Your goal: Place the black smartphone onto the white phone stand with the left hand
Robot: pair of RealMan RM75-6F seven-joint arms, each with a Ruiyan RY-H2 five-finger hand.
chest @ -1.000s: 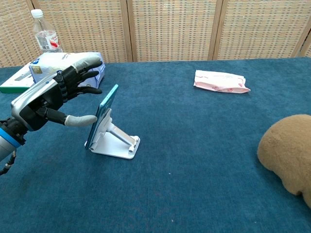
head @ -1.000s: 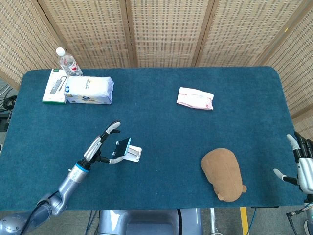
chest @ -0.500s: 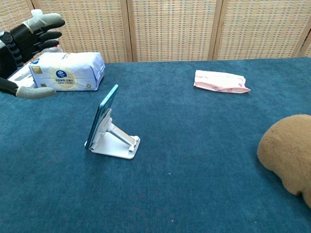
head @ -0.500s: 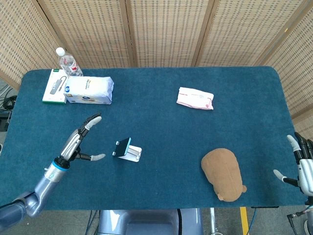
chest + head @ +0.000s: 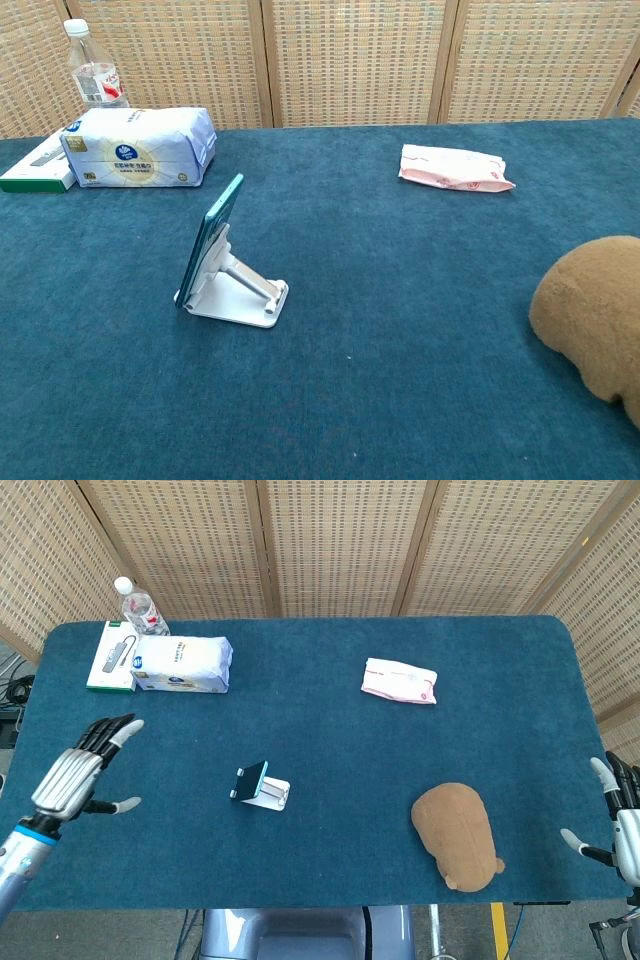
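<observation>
The black smartphone [image 5: 252, 777] [image 5: 211, 236] leans upright on the white phone stand [image 5: 271, 795] [image 5: 240, 292], near the middle of the blue table. My left hand [image 5: 78, 771] hovers open at the table's left edge in the head view, well away from the stand, holding nothing. It is out of the chest view. My right hand [image 5: 619, 824] shows at the far right edge of the head view, fingers apart and empty.
A brown plush toy [image 5: 457, 835] [image 5: 592, 318] lies at the front right. A white-pink packet [image 5: 399, 680] [image 5: 455, 167] lies at the back right. A tissue pack [image 5: 182, 664] [image 5: 138, 147], a green-white box [image 5: 110, 656] and a water bottle [image 5: 136, 606] [image 5: 92, 71] stand at the back left.
My left hand has let go of the phone and drawn back to the left, leaving the chest view. The phone stays leaning on the stand. The right hand has barely moved.
</observation>
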